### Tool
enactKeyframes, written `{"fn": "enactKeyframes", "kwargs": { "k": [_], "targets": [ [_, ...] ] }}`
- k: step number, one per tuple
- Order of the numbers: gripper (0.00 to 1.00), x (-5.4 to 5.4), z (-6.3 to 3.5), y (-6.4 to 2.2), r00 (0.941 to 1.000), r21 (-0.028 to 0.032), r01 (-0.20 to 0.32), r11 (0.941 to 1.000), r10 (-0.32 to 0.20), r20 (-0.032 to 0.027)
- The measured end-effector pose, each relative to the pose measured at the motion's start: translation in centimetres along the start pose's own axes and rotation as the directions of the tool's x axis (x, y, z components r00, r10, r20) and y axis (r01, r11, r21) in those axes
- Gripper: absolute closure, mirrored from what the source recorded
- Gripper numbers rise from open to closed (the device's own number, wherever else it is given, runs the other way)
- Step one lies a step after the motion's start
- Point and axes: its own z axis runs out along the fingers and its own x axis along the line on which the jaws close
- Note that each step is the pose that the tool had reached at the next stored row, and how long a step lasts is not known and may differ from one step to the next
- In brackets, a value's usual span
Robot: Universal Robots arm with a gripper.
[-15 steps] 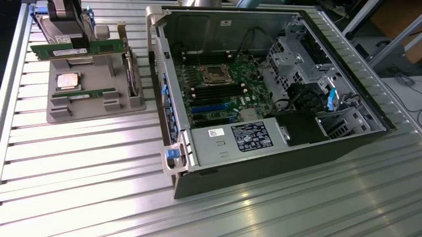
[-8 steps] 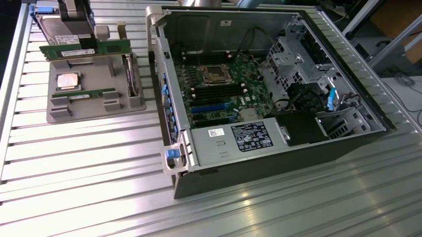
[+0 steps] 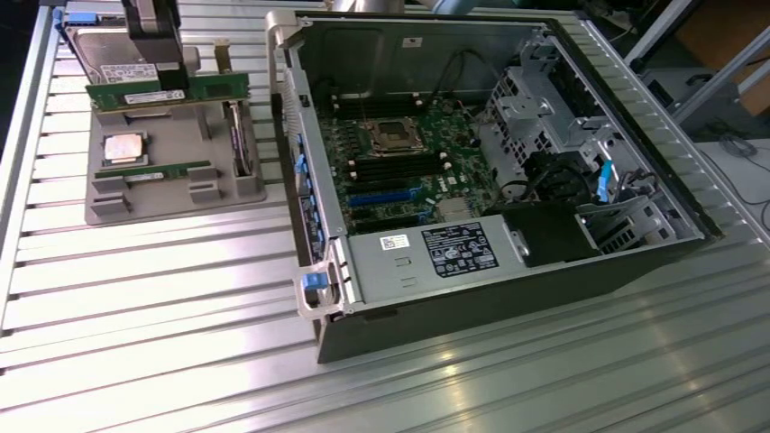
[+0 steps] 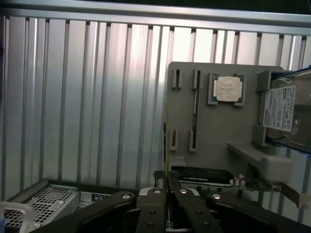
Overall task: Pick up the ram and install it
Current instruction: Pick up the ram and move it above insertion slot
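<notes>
The gripper (image 3: 175,87) is closed on the ram (image 3: 121,93) and holds it by its middle, long side level, above the far part of the grey holder (image 3: 169,209). The second ram (image 3: 153,171) stands in its slot in the holder, just beside the processor (image 3: 124,146). The open computer case (image 3: 398,45) lies on the exterior view's right, well apart from the held ram.

Ram (image 3: 223,88) in end effector (image 3: 172,87)
</notes>
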Motion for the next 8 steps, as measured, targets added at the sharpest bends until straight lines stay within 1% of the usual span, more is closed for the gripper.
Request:
{"fn": "enactKeyframes", "kwargs": {
  "k": [4,5,8],
  "targets": [
    [0.87,0.1,0.0,-0.58,1.0,-0.0002,0.0,1.0,0.0,-0.0021],
    [0.87,0.1,0.0,-0.95,1.0,-0.0004,0.0,1.0,0.0,-0.0036],
    [0.87,0.1,-0.01,-1.32,1.0,-0.0005,0.0,1.0,0.0,-0.0049]
  ]
}}
